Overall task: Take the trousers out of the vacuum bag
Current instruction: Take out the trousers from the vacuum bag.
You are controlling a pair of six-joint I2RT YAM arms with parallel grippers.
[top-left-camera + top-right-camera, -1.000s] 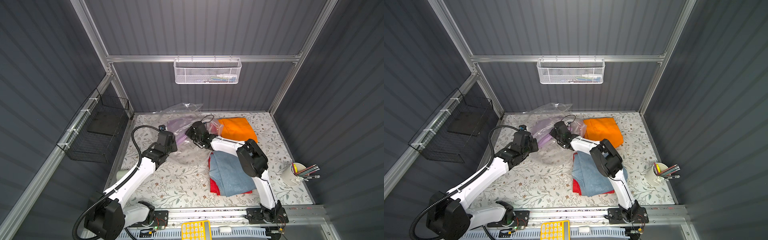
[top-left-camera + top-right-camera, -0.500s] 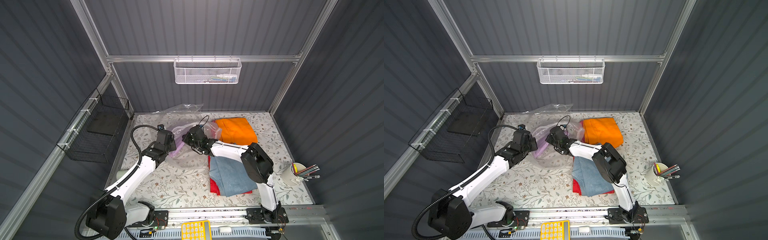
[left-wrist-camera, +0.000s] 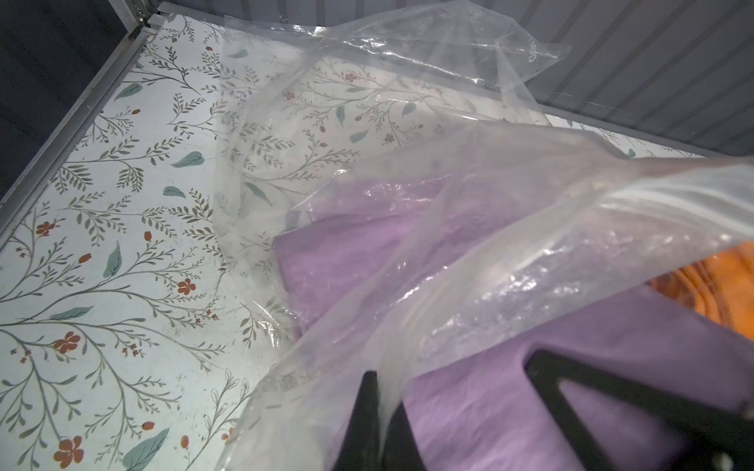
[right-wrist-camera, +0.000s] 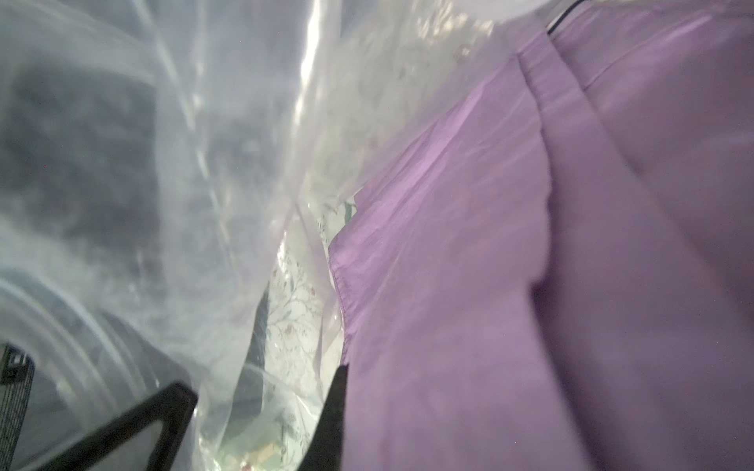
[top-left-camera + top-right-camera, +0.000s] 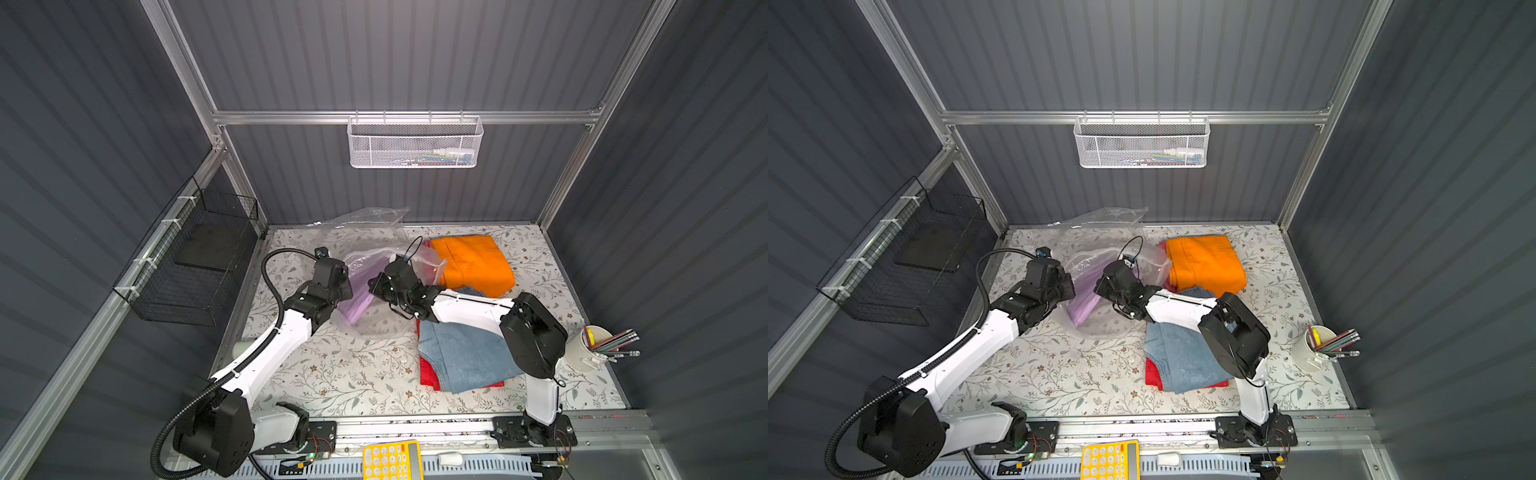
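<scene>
- Both top views: the vacuum bag (image 5: 374,328) lay crumpled at the back left of the floral desk (image 5: 332,374). Its open end faced the front and its far flap leaned on the back wall.
- The lilac trousers (image 5: 355,303) sat slanted inside the open end, between the two tools (the only pair seen in plastic).
- The left tool (image 5: 345,286) stood at the bag's left edge. The right tool (image 5: 374,289) reached in from the right, against the lilac cloth (image 5: 1081,303).
- The orange trousers (image 5: 473,262) lay on the desk just right of the bag. The denim trousers (image 5: 461,357) lay on the red trousers (image 5: 428,376) nearer the front, partly under the right arm.
- Left wrist view: the left tool was pressed together on the bag's clear film (image 3: 469,265), which ran into a finger (image 3: 365,424). Lilac cloth lay beneath, and orange showed at the frame's edge.
- Right wrist view: the right tool was pressed together and appeared to pinch lilac cloth (image 4: 530,285) at a finger (image 4: 332,416). The film beside it was blurred.
</scene>
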